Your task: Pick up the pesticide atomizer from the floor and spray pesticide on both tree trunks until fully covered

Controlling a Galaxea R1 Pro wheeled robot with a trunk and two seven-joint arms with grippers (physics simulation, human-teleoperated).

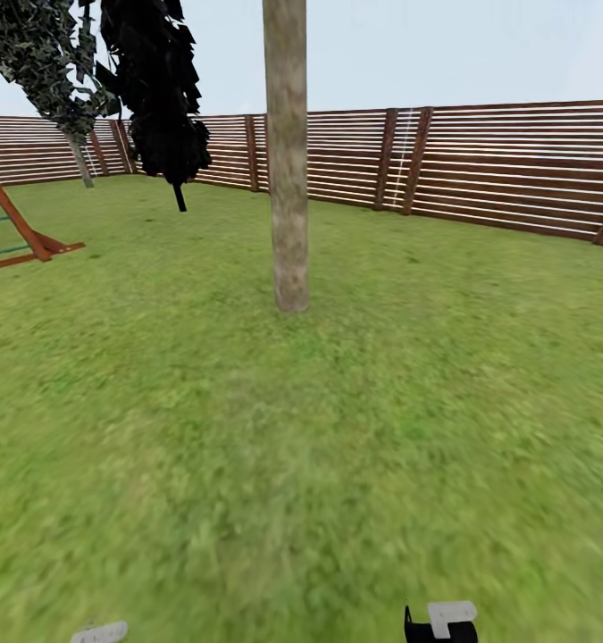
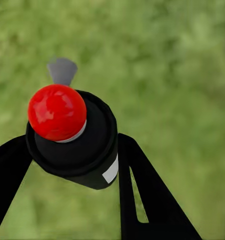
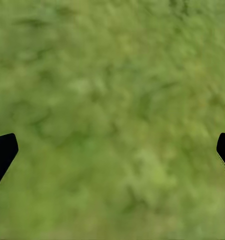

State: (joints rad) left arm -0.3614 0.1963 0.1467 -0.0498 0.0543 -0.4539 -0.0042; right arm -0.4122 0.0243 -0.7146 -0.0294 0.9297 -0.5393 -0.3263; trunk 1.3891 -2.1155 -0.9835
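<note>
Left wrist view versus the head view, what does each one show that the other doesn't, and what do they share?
Left wrist view: the pesticide atomizer, a black bottle with a red top, clamped between the left hand's fingers. Head view: a pale tree trunk straight ahead, the slatted wooden fence, a near-black tree and a wooden play frame. Both share the grass lawn.
</note>
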